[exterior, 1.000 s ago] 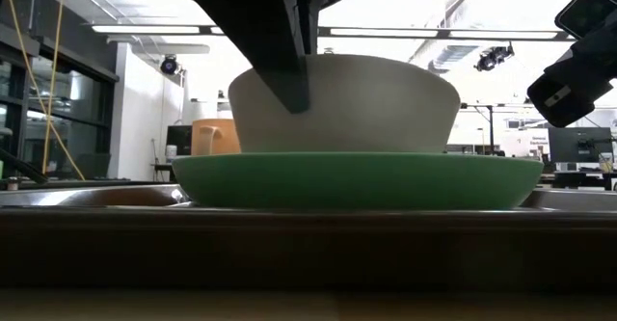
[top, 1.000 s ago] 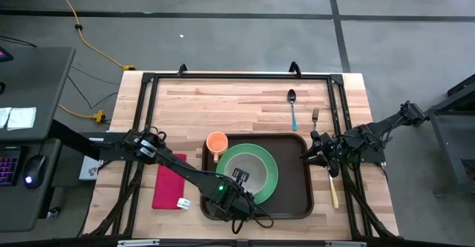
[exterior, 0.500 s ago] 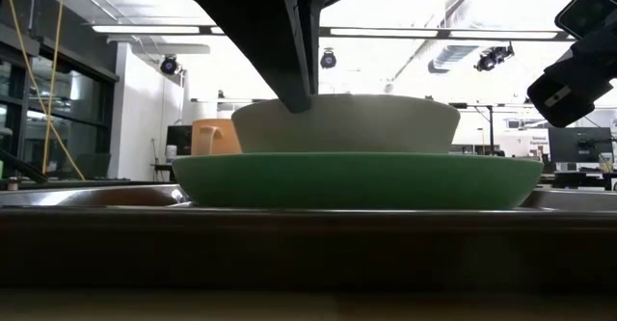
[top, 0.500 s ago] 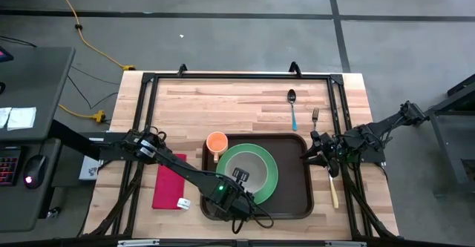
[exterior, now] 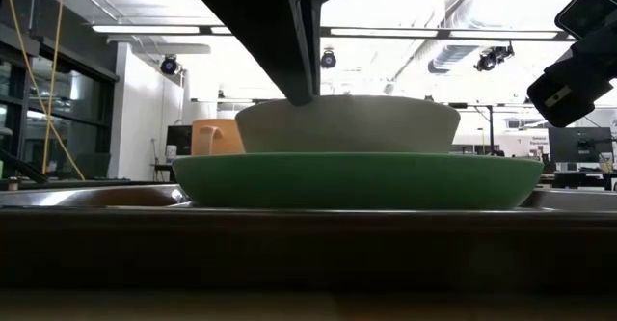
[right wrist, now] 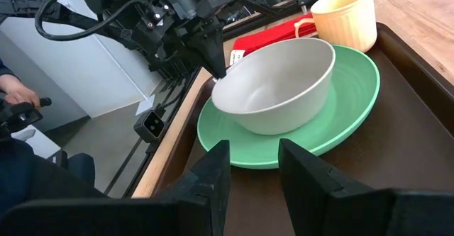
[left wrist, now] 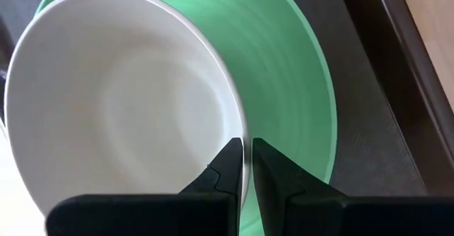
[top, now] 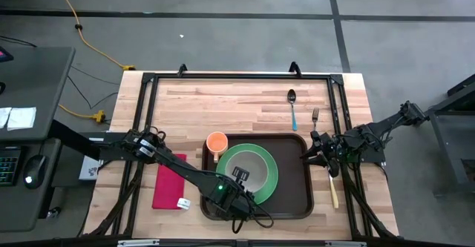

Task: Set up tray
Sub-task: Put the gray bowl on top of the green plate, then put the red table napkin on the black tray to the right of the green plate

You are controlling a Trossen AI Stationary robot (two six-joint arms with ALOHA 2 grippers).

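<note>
A white bowl (left wrist: 120, 122) sits level on a round green plate (top: 269, 165), which lies in the dark brown tray (top: 293, 195). My left gripper (left wrist: 245, 151) stands over the bowl's near-left rim, slightly open around it. My right gripper (right wrist: 254, 158) hovers open at the tray's right edge and touches nothing. An orange cup (top: 216, 143) stands in the tray's far-left corner. My left gripper straddles the bowl's rim (left wrist: 240, 126) on its near-left side, one finger inside the bowl and one outside. The fingers come from above, pointing down, and only their free ends (exterior: 304, 94) reach over the rim. The bowl (exterior: 366, 123) rests with its base on the plate (exterior: 357, 181).
A red napkin (top: 169, 180) lies left of the tray. A blue-handled spoon (top: 292, 106) and a fork (top: 315, 117) lie beyond the tray's far-right corner. A knife (top: 333, 191) lies right of the tray, under the right arm. Bare wood lies toward the far edge.
The bowl has sunk down onto the green plate and now stands level and lower. My left gripper kept its place while the bowl dropped along its fingers, so only the fingertips overlap the rim.
</note>
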